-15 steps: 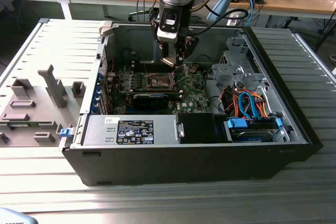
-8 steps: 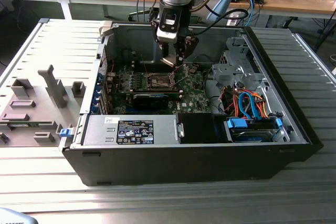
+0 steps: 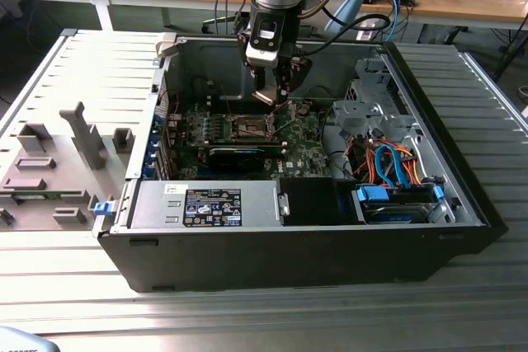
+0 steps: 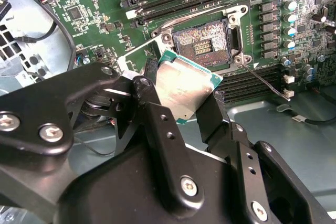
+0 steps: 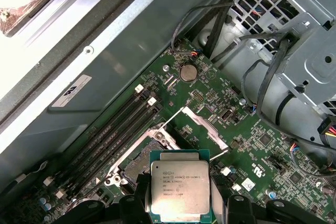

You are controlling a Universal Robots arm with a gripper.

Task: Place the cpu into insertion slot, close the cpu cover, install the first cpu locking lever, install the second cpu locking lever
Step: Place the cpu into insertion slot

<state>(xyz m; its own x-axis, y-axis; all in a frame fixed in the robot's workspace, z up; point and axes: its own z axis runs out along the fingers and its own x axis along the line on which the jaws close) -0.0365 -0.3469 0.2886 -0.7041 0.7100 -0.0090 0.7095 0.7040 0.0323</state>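
My gripper (image 3: 276,95) hangs inside the open computer case, just above the green board (image 3: 301,144). It is shut on the cpu (image 4: 184,87), a silver-topped square chip held by its edges between two black fingers (image 4: 152,114). In the first wrist view the cpu (image 5: 180,190) hovers close beside the insertion slot (image 5: 137,157), slightly off it. The insertion slot (image 4: 202,45) is open, its dark contact field bare. The cpu cover (image 5: 203,128) stands raised at the slot's side. A thin wire lever (image 4: 262,80) sticks out, unlatched.
Memory slots (image 5: 105,140) run beside the socket. A long black card (image 3: 239,154) lies across the board. The power supply (image 3: 202,204), a drive cage (image 3: 371,109) and orange and blue cables (image 3: 388,162) crowd the case. Grey fixtures (image 3: 58,162) stand at the exterior view's left.
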